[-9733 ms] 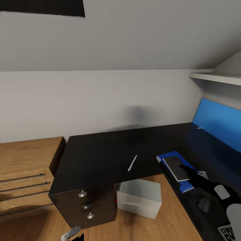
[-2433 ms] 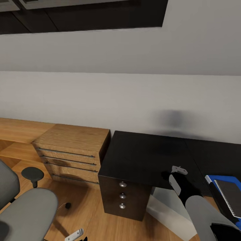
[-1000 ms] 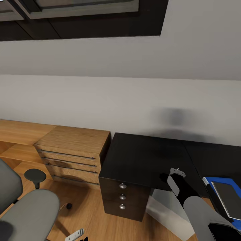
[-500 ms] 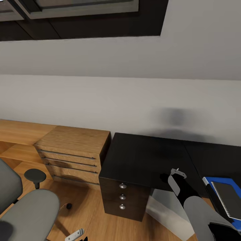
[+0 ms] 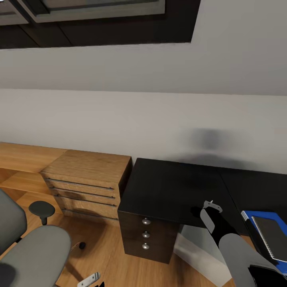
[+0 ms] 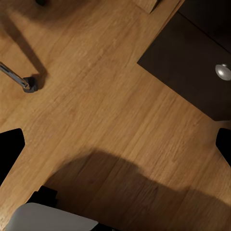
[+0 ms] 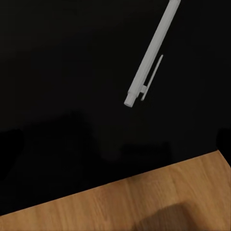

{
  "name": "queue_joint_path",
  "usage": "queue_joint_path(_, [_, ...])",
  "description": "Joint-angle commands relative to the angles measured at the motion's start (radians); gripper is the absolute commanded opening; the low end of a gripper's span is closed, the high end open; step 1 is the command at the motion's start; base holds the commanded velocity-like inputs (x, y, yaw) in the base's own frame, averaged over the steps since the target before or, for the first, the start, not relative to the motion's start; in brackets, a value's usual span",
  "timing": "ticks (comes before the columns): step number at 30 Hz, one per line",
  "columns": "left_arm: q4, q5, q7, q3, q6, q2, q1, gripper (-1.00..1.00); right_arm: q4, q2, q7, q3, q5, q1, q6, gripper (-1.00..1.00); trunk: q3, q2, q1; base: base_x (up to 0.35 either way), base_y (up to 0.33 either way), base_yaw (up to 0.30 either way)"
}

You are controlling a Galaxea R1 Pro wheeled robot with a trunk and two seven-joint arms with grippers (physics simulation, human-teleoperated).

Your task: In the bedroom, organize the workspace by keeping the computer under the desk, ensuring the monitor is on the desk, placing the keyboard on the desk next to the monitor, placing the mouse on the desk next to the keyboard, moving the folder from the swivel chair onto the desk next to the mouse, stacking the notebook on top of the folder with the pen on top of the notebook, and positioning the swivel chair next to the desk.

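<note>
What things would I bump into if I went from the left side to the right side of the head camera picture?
swivel chair → wooden drawer chest → black drawer unit → right pincer → notebook on the folder

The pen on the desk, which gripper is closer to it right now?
Right. The right gripper hangs over the black desk, with the pen just below its wrist camera. The left gripper hangs low over the floor near the swivel chair.

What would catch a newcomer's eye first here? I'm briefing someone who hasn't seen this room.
The glossy black desk against the grey wall, with the right hand poised over its front edge. At its right end, the notebook lies on the blue folder. In the right wrist view, the white pen lies on the black top.
</note>
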Motion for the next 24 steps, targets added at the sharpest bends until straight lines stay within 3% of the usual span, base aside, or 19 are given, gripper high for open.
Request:
queue_joint_path(1, [0.0, 0.008, 0.0, 0.002, -0.002, -0.001, -0.001, 1.0, -0.002, 0.0, -0.006, 0.001, -0.011, 0.0, 0.003, 1.0, -0.001, -0.001, 0.0, 0.0, 0.0, 0.0])
queue_joint_path(19, [0.0, 0.008, 0.0, 0.002, -0.002, 0.001, -0.001, 1.0, -0.002, 0.0, -0.009, -0.001, -0.009, 0.0, 0.004, 1.0, -0.001, -0.001, 0.0, 0.015, 0.0, 0.0])
queue_joint_path(24, [0.001, 0.008, -0.001, 0.002, -0.002, 0.001, -0.001, 1.0, -0.002, 0.0, -0.01, -0.026, -0.009, 0.0, 0.005, 1.0, -0.001, -0.001, 0.0, 0.18, 0.0, 0.0])
